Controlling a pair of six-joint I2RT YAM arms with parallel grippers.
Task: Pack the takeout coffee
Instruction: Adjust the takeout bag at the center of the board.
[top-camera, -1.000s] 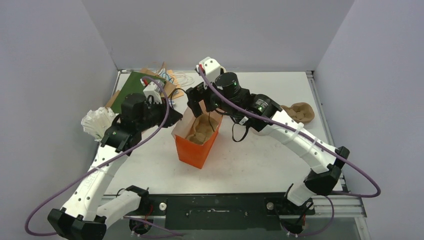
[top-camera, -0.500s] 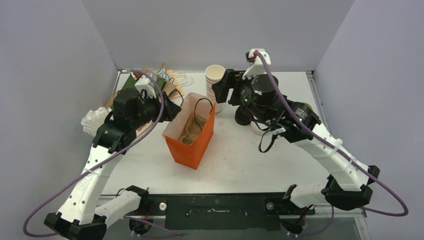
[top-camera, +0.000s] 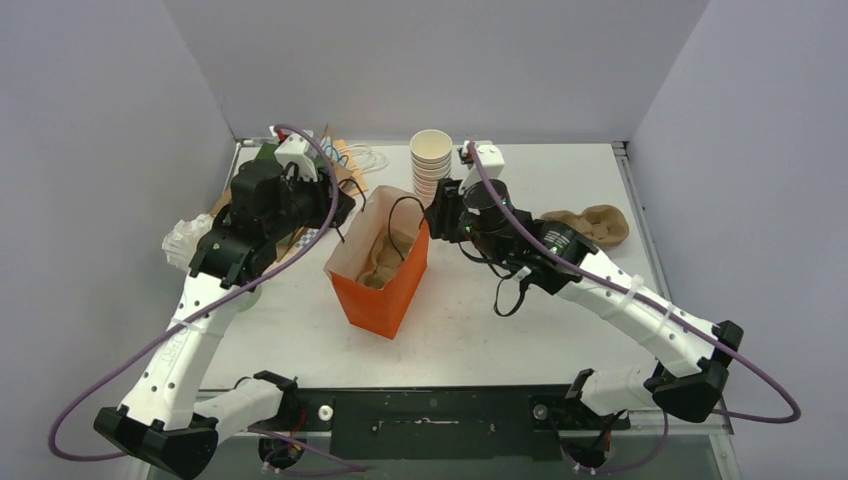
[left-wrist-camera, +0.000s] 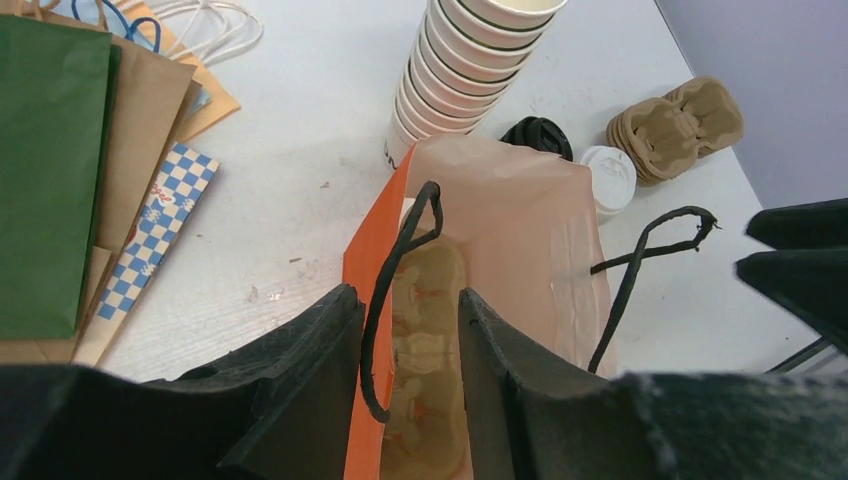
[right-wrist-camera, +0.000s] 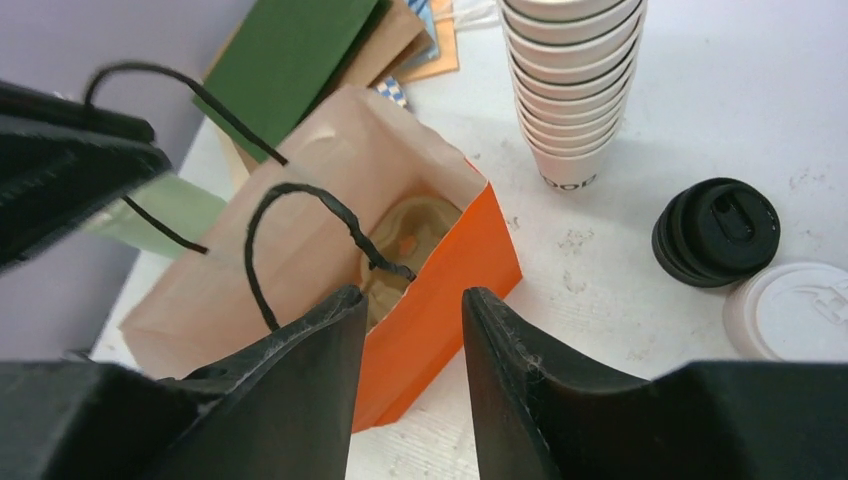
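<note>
The takeout coffee is out of view. An orange paper bag (top-camera: 385, 290) stands open mid-table, with a brown cardboard cup carrier (left-wrist-camera: 425, 345) lying inside it. My left gripper (top-camera: 342, 210) hovers at the bag's left rim. Its jaws are apart and one black cord handle (left-wrist-camera: 383, 300) hangs loose between them (left-wrist-camera: 407, 293). My right gripper (top-camera: 436, 216) hangs over the bag's right rim, open with nothing held (right-wrist-camera: 412, 292). The orange wall (right-wrist-camera: 440, 300) shows below its fingers. The bag's other handle (left-wrist-camera: 640, 265) stands up, leaning left over the opening.
A stack of lidless white cups (top-camera: 430, 165) stands behind the bag. A pile of black lids (right-wrist-camera: 715, 232) and a white lid (right-wrist-camera: 790, 310) lie right of it, near spare cardboard carriers (top-camera: 597, 225). Flat paper bags (left-wrist-camera: 55, 170) lie back left, white napkins (top-camera: 187, 245) at left.
My left gripper went from shut to open and pulled back slightly. My right arm swung back toward the cup stack, then returned to the bag's right rim with its jaws narrower. The bag shifted left.
</note>
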